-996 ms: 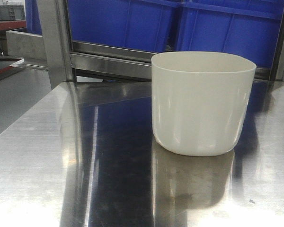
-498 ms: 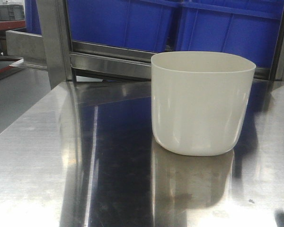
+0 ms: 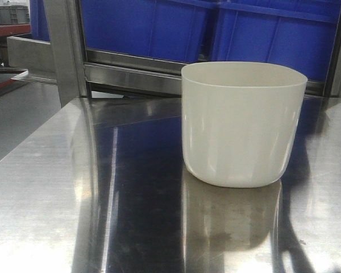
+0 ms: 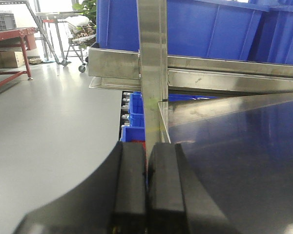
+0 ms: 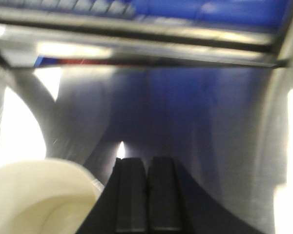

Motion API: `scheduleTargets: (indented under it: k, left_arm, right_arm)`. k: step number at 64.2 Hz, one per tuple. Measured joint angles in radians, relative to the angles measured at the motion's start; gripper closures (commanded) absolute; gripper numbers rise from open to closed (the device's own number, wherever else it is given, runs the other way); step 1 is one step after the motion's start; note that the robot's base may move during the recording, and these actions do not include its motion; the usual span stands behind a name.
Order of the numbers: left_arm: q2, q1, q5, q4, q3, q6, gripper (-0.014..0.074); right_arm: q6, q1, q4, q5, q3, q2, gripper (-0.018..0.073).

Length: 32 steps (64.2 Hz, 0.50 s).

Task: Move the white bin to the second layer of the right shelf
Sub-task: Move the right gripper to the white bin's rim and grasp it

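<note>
A brushed steel counter (image 3: pixel 51 187) fills the front view, its shiny top mirroring the blue of the large blue crates (image 3: pixel 148 25) that stand in a row on the steel rack behind it. The rack's upright post (image 3: pixel 65 51) rises at the counter's far left corner, with horizontal steel rails (image 3: pixel 131 71) running to the right from it beneath the crates. The white bin (image 3: pixel 241 125) stands upright on the counter, right of centre and towards the back, near the rack but apart from it. Its mouth is open, its walls are smooth, and its pale reflection lies on the steel just in front of it. The left pincer (image 4: pixel 146 190) has its two black fingers pressed flat together with nothing between them. It sits low at the counter's left edge, pointing at the upright post, with grey floor (image 4: pixel 49 122) stretching away on its left towards a red-framed table (image 4: pixel 10 36). The right wrist view is blurred. The right pincer (image 5: pixel 146 195) is likewise closed up, only a thin seam between its fingers and nothing gripped. It hangs over the counter just to the right of the bin's rim, which curves into the lower left corner of that view. I cannot tell whether the pincer touches the rim.
</note>
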<state>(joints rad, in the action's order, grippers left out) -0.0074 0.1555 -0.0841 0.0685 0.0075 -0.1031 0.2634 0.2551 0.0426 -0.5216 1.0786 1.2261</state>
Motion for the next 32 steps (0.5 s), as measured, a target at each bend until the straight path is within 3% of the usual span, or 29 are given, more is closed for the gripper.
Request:
scheduleTargets:
  k: [10, 13, 32]
  left_arm:
    - [0.000, 0.000, 0.000, 0.000, 0.000, 0.000, 0.0512]
    - [0.000, 0.000, 0.000, 0.000, 0.000, 0.000, 0.0512]
    - [0.000, 0.000, 0.000, 0.000, 0.000, 0.000, 0.0512]
  right_arm:
    - [0.000, 0.068, -0.002, -0.070, 0.065, 0.079, 0.0104]
    - [0.000, 0.080, -0.002, -0.083, 0.075, 0.101, 0.0046]
    - [0.000, 0.105, -0.004, -0.160, 0.080, 0.170, 0.0039]
